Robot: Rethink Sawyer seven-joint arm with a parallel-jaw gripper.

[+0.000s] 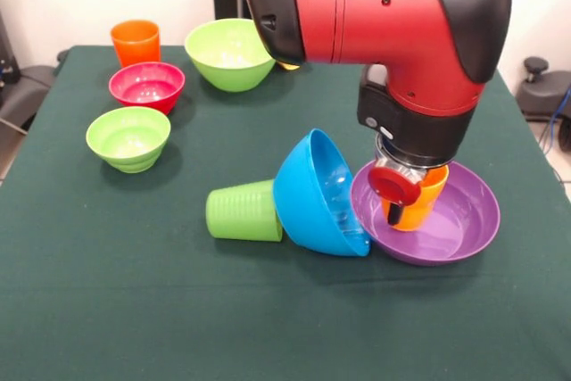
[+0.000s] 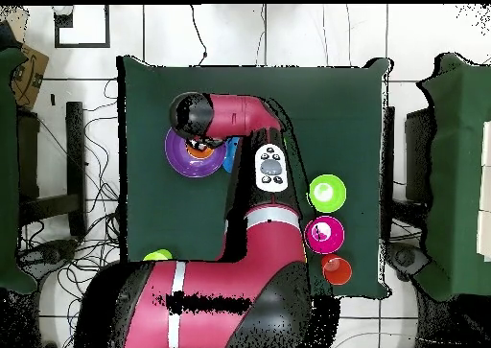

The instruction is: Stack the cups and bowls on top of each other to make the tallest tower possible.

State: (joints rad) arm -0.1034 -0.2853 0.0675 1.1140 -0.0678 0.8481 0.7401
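My gripper [image 1: 399, 210] hangs over the wide purple bowl [image 1: 468, 220] at the right and is shut on the near wall of an orange-yellow cup [image 1: 426, 198]. The cup stands slightly tilted inside that bowl. The large blue bowl [image 1: 312, 189] is tipped on its side. It leans on the purple bowl's rim on one side and on the green ribbed cup [image 1: 243, 211], which lies on its side, on the other. In the overhead view the arm covers only the upper part of the purple bowl [image 2: 177, 157], and the cup [image 2: 199, 153] and the blue bowl [image 2: 230, 157] show only as slivers.
At the far left stand a small lime green bowl [image 1: 129, 137], a small red bowl [image 1: 147, 86], an orange cup [image 1: 136, 42] and a large lime green bowl [image 1: 230, 53]. A yellow thing [image 1: 287, 66] peeks out behind the arm. The table's edges are near the bowls.
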